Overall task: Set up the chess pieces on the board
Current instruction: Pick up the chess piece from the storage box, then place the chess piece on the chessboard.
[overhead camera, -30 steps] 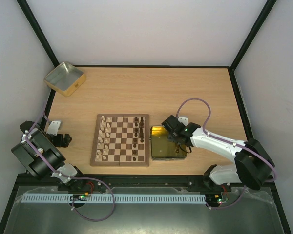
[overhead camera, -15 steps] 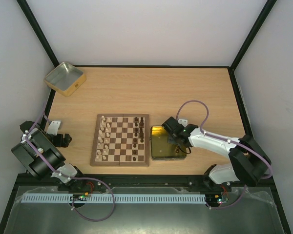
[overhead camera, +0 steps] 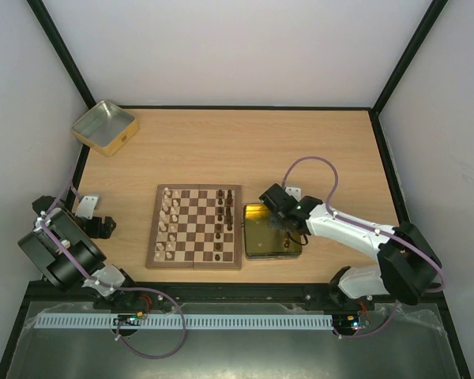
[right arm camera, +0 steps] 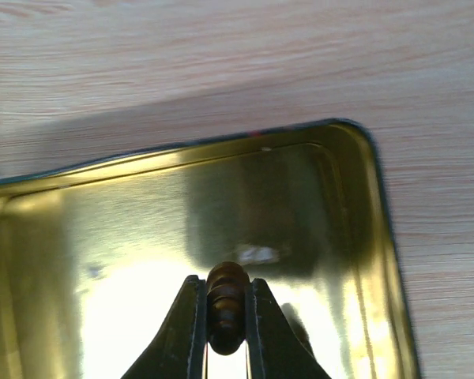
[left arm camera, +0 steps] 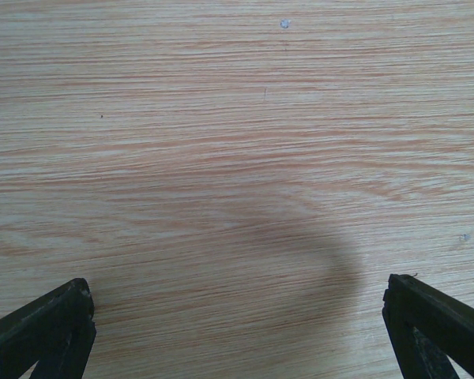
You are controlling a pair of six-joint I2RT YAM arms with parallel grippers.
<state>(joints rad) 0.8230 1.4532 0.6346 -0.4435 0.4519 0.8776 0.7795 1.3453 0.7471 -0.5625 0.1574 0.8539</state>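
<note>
Pickup under way: right pincer clamped on a dark chess piece inside the gold tin, just beside the board. Left pincer hangs apart over tabletop. Next, likely a straight lift, then a carry to the board's dark side.

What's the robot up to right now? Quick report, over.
Right jaws shut on a dark chess piece in the gold tin. Left jaws open, empty, over the table. Board partly set. Nothing in the way.
</note>
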